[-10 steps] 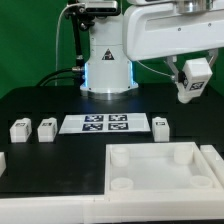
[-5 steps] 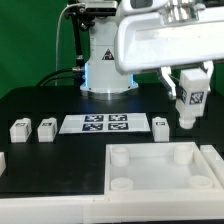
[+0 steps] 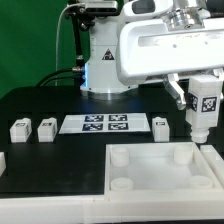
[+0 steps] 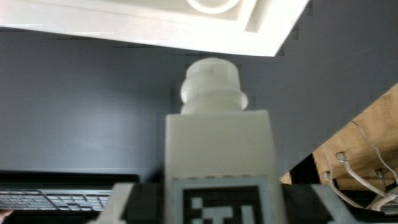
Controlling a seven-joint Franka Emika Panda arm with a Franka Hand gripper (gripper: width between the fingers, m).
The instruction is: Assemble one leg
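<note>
Leg [image 3: 199, 124], marked by two black-and-white square tags, is held clamped in gripper [image 3: 205, 96], long axis upright, rounded peg end pointed down beneath the claw, over the white tray [image 3: 150, 186].

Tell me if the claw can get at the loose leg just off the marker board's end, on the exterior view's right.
Probably not yet: the claw is full, shut on the held leg. Nothing stands over the loose leg beside the marker board, so the way down itself looks free.
</note>
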